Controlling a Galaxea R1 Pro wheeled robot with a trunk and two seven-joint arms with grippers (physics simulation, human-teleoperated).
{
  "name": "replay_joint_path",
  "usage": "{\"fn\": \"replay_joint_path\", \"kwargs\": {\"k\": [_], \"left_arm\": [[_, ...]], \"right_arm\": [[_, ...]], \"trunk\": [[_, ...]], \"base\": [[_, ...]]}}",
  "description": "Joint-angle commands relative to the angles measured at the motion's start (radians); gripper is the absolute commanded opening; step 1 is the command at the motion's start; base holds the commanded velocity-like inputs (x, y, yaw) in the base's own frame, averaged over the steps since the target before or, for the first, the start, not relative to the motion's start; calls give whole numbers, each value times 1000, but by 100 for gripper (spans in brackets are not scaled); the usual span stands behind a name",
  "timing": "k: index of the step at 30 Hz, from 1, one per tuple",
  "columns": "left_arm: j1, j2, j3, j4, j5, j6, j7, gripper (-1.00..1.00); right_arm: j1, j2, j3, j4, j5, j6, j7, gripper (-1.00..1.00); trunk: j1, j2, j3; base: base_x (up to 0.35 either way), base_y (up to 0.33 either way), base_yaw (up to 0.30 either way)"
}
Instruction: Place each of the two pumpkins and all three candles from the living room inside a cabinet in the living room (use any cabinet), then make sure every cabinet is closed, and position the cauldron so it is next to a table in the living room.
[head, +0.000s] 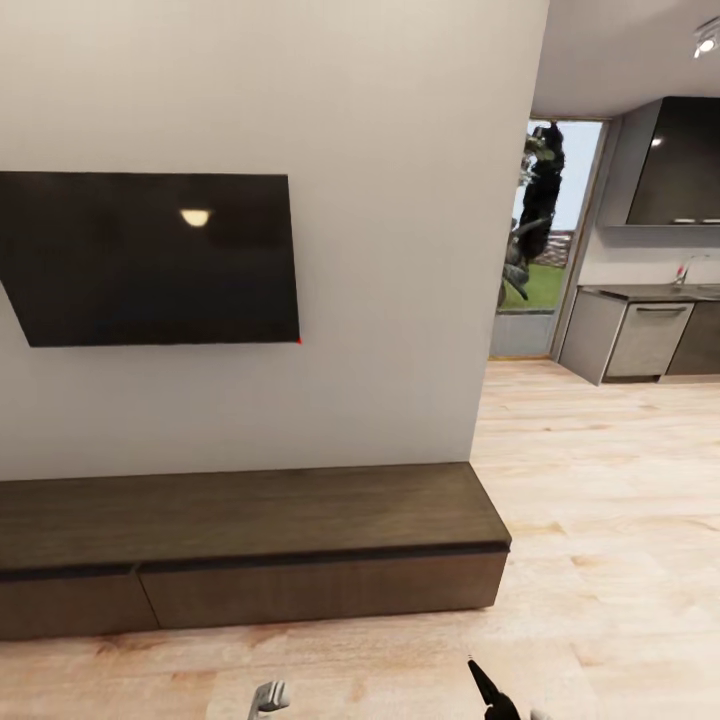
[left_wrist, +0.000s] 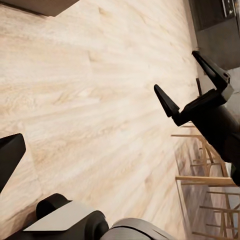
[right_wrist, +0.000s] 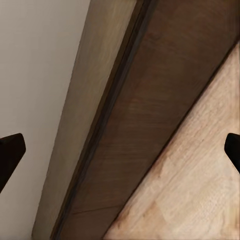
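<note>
The cabinet (head: 250, 515) is a long, low dark-brown unit against the grey wall, and both of its wide drawer fronts (head: 320, 590) are shut. My right gripper (right_wrist: 120, 147) is open and empty, facing the cabinet (right_wrist: 150, 115) front well above the floor. One of its black fingers (head: 485, 688) pokes up at the bottom of the head view. In the left wrist view the right gripper (left_wrist: 176, 70) hangs over the floorboards with its jaws spread. A left finger (left_wrist: 9, 155) sits far out at the frame's edge, so the left gripper is open and empty. The pumpkins and candles are out of view.
A black TV (head: 150, 258) hangs on the wall above the cabinet. Pale wood floor (head: 600, 520) runs right, past the wall's corner, to a kitchen counter (head: 650, 330) and a glass door (head: 545, 230). Wooden chairs (left_wrist: 210, 175) stand near the robot.
</note>
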Motion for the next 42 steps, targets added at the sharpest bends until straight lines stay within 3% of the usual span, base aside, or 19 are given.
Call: {"fn": "replay_joint_path", "kwargs": {"k": [1,4,8,11,15,20,31,38,42], "left_arm": [[-1,-1,-4,0,8,8,2,100],[-6,-4,-4,-7,10,9,3,100],[-46,-8,-5,-22,24,27,56,100],[-95,-12,-5,-49,52,96,78,100],[-128,-13,-5,-121,60,154,83,100],[-159,-22,-5,-194,64,211,85,100],[-165,-20,-3,-77,63,224,72,100],[-165,-17,-13,-49,62,225,14,100],[-165,-18,-15,-48,62,225,-5,100]], "right_arm": [[-1,-2,1,5,-8,0,6,100],[-1,-8,1,10,-8,1,20,100],[-1,-14,1,12,-8,1,26,100],[-10,-16,1,9,-8,4,20,100],[-63,-31,1,8,-12,17,15,100],[-100,-40,2,6,-52,20,15,100],[-110,-43,2,6,-85,21,41,100],[-115,-43,3,-6,-156,49,65,100],[-117,-44,1,-6,-169,72,75,100]], "trunk": [[4,-8,-4],[15,-29,-14],[31,-57,-26],[35,-64,-29],[50,-92,-42],[69,-127,-58],[111,-204,-92],[138,-253,-114],[153,-281,-126]], "base": [[0,0,0],[0,0,0],[0,0,0],[0,0,0],[0,0,0],[0,0,0],[0,0,0],[0,0,0],[0,0,0]]}}
